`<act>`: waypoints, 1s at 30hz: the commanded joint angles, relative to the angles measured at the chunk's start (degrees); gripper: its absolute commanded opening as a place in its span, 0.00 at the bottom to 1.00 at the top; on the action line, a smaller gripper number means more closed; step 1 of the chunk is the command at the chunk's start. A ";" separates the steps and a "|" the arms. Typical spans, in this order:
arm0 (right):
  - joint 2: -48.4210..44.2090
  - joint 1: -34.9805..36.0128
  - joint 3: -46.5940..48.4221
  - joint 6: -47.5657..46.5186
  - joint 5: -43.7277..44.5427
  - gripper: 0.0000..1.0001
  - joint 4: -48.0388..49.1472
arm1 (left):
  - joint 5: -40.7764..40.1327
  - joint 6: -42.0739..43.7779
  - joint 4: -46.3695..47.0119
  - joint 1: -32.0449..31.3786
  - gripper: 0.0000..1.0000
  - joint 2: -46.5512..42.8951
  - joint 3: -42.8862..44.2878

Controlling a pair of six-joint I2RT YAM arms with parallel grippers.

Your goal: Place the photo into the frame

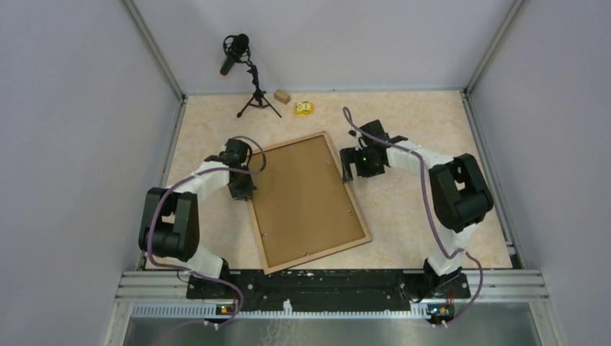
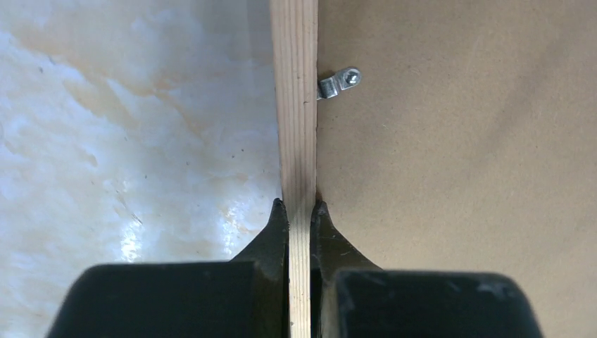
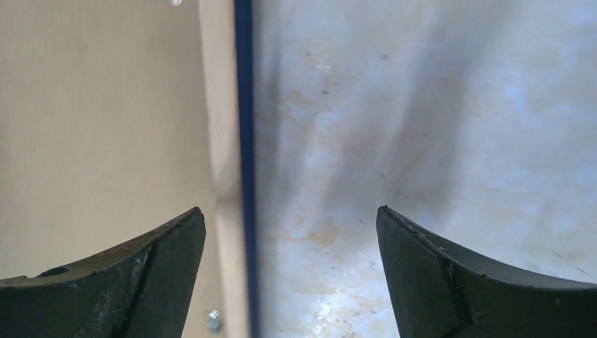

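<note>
The frame (image 1: pixel 354 207) lies flat in the middle of the table, light wood rim up, with the plain brown backing board (image 1: pixel 306 198) inside it. The photo is not in view. My left gripper (image 1: pixel 242 189) is shut on the frame's left rim; in the left wrist view the fingertips (image 2: pixel 279 211) pinch the wood rim (image 2: pixel 294 105) from both sides. My right gripper (image 1: pixel 347 167) is open at the frame's right rim near the far corner. In the right wrist view, the gripper (image 3: pixel 290 211) straddles the rim (image 3: pixel 220 105) and its dark blue edge (image 3: pixel 244 105).
A microphone on a small tripod (image 1: pixel 248 79), a small wooden block (image 1: pixel 281 96) and a yellow object (image 1: pixel 303 108) stand at the back of the table. A metal turn clip (image 2: pixel 339 81) sits on the backing board. Grey walls enclose the sides.
</note>
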 commanded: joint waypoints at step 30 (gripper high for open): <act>-9.65 10.54 -9.90 23.68 25.87 0.85 1.35 | 26.32 0.48 10.66 10.11 0.00 12.83 5.27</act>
